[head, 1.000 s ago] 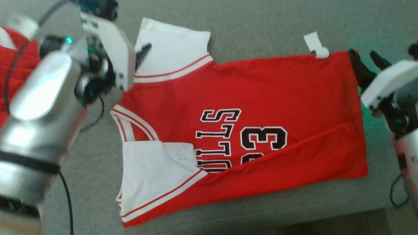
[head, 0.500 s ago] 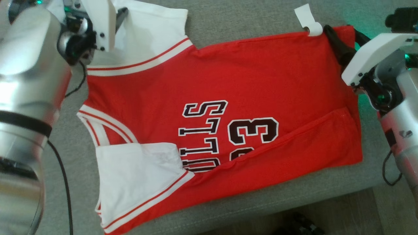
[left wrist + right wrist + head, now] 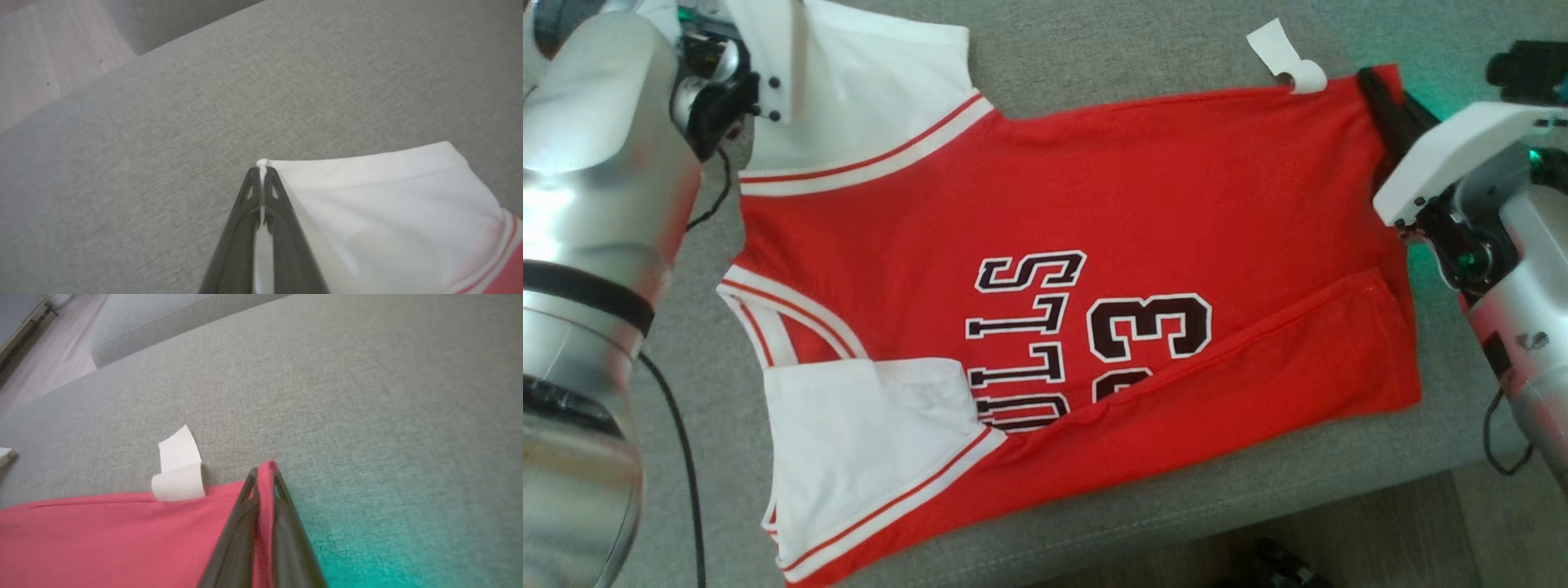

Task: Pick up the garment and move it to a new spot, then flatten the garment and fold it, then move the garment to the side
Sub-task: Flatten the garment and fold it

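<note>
A red jersey with white sleeves and black lettering lies spread on the grey cushion, its near side folded over. My left gripper is shut on the corner of the far white sleeve; in the head view its white housing covers the fingers. At the upper right, my right gripper is shut on the far corner of the red hem, with red cloth pinched between its fingers. A white tag sticks out of the hem just beside that grip.
The cushion's front edge runs along the bottom, with wooden floor below it. A black cable hangs by my left arm. Another grey cushion lies beyond, and bare grey fabric stretches past both grips.
The head camera has shifted. My right gripper, open a second ago beside the hem corner, has shut on it. My left gripper has moved onto the far sleeve's corner.
</note>
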